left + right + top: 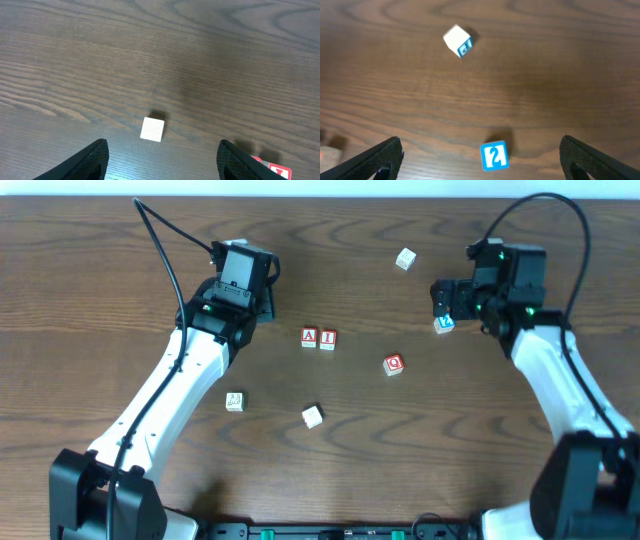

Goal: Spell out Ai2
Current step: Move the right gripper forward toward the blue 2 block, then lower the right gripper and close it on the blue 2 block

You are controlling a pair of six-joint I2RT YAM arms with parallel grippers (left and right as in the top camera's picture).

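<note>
Start at your left. The left gripper [162, 152] hangs over the table [110, 260] with its two fingers spread wide and nothing between them, so it holds no cube. Its wrist camera shows a plain pale cube [152, 129] lying on the wood just ahead of the fingertips and touching neither. In the overhead view, a faintly marked cube [234, 401] sits beside that arm's forearm, well apart from the other cubes.

Toward the middle you find the A cube [309, 337] and the I cube [327, 339] side by side, with A on the left and both red letters facing up. They are close but do not touch. On the near side of them a white cube [313, 416] lies alone, turned at an angle. To the right of the pair, and apart from it, is the red Q cube [393, 364]. Beyond the Q cube, toward the far edge of the table, sits another small cube [404, 259].

At your right, the right gripper [480, 140] is wide open and grips nothing. The 2 cube [444, 325] rests on the table well below its fingertips, its blue numeral facing up. In the wrist view it lies between the two fingers with clear wood on both sides. It is well apart from the A and I cubes. Farther ahead in that view lies a blue-marked cube [457, 41], tilted.
</note>
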